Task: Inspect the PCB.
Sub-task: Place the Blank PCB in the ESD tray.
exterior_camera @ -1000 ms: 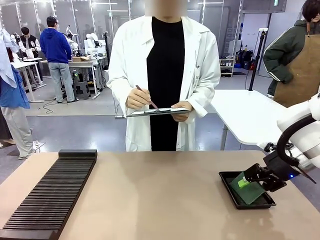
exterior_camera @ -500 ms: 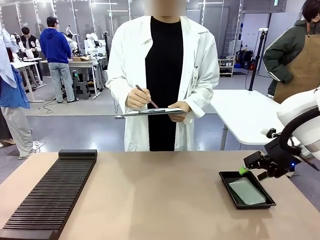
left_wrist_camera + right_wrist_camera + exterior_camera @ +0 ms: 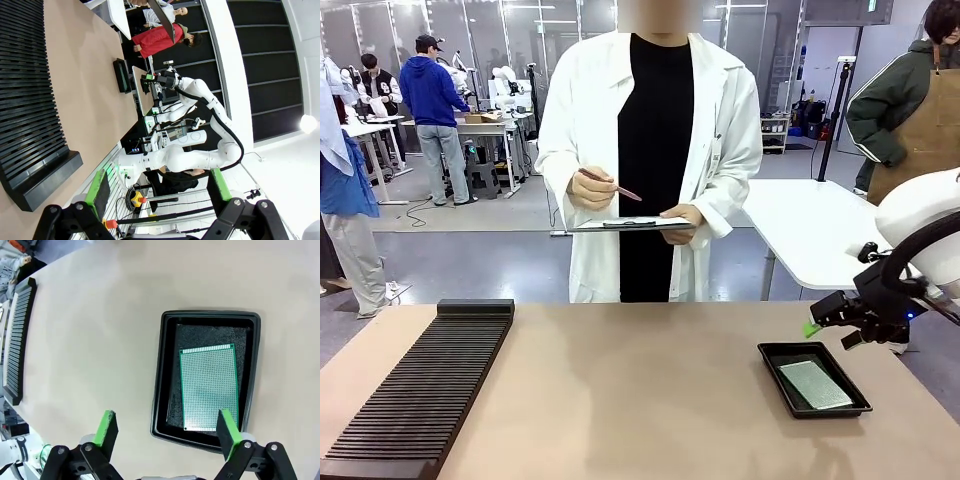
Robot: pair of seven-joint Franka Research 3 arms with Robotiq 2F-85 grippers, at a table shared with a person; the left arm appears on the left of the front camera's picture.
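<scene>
One PCB point(image 3: 209, 386) lies flat inside the shallow black tray point(image 3: 166, 373) near the right end of the table point(image 3: 640, 390), touched by nothing. The right end effector point(image 3: 810, 327) hangs above the tray with its green-padded fingers spread apart and empty, and the left end effector point(image 3: 160, 192) also stands wide apart, holding nothing. Across the table a person in a white coat holds a clipboard point(image 3: 632, 224) and a pen point(image 3: 610, 185), and a black slotted rack point(image 3: 420, 390) lies at the table's left side.

A grey floor point(image 3: 480, 255) runs back to glass partitions point(image 3: 470, 30) and white worktables point(image 3: 810, 235).
</scene>
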